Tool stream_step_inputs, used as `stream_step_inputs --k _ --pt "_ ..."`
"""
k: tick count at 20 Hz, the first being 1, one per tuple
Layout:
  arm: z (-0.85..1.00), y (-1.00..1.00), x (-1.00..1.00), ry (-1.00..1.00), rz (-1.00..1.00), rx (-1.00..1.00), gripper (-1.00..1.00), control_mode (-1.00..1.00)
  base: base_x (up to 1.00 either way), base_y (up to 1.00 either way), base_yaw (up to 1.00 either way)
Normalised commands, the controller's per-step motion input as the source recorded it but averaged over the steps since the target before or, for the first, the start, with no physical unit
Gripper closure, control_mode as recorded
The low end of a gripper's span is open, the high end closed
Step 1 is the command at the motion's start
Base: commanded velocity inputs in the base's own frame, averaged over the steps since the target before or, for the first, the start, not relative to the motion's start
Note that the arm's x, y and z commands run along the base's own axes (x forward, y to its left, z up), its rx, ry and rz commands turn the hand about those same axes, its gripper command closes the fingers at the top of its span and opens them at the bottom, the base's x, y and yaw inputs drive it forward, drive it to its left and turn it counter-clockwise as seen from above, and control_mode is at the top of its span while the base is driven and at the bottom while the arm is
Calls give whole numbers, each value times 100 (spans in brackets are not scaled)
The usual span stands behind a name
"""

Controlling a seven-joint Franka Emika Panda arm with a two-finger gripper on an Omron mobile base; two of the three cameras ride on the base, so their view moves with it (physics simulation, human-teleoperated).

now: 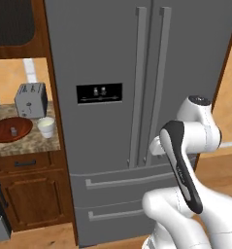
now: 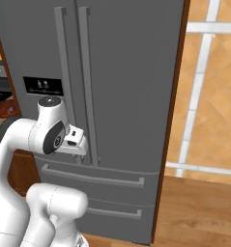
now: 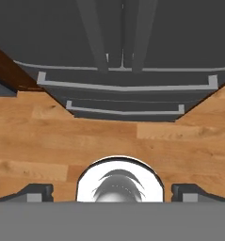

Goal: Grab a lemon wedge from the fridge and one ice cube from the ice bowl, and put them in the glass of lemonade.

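Note:
The grey steel fridge (image 1: 103, 53) fills the middle, both doors shut, so the lemon wedge is hidden. On the counter to its left sits the reddish-brown ice bowl (image 1: 0, 136) with a small pale ice cube (image 1: 13, 130) in it. Just right of the bowl stands the whitish glass of lemonade (image 1: 46, 127). My gripper (image 2: 78, 146) hangs close in front of the fridge doors (image 2: 131, 72), low beside the long handles (image 2: 88, 87), pointing down. In the hand view its fingertips (image 3: 36, 192) stand wide apart, open and empty, over the wooden floor and the two bottom drawers (image 3: 123, 87).
A grey toaster (image 1: 31, 99) stands behind the bowl on the stone counter (image 1: 25, 146), above wooden cabinet doors (image 1: 32, 199). A wooden side panel (image 2: 175, 96) borders the fridge on its right, with open wood floor (image 2: 204, 212) beyond.

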Motion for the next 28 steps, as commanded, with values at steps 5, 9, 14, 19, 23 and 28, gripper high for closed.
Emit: stream_step_inputs --k 5,9,14,19,23,28 --pt "0 0 0 0 0 0 -100 100 -26 12 0" --pt "0 0 0 0 0 0 -100 100 -36 14 0" --pt "0 0 0 0 0 0 -100 100 -27 14 0" --pt "0 3 0 0 0 0 -100 -100 0 8 0" --pt "0 -6 9 -4 0 0 -100 -100 0 0 0" --pt "7 -8 64 -21 -1 0 -100 -100 0 0 0"
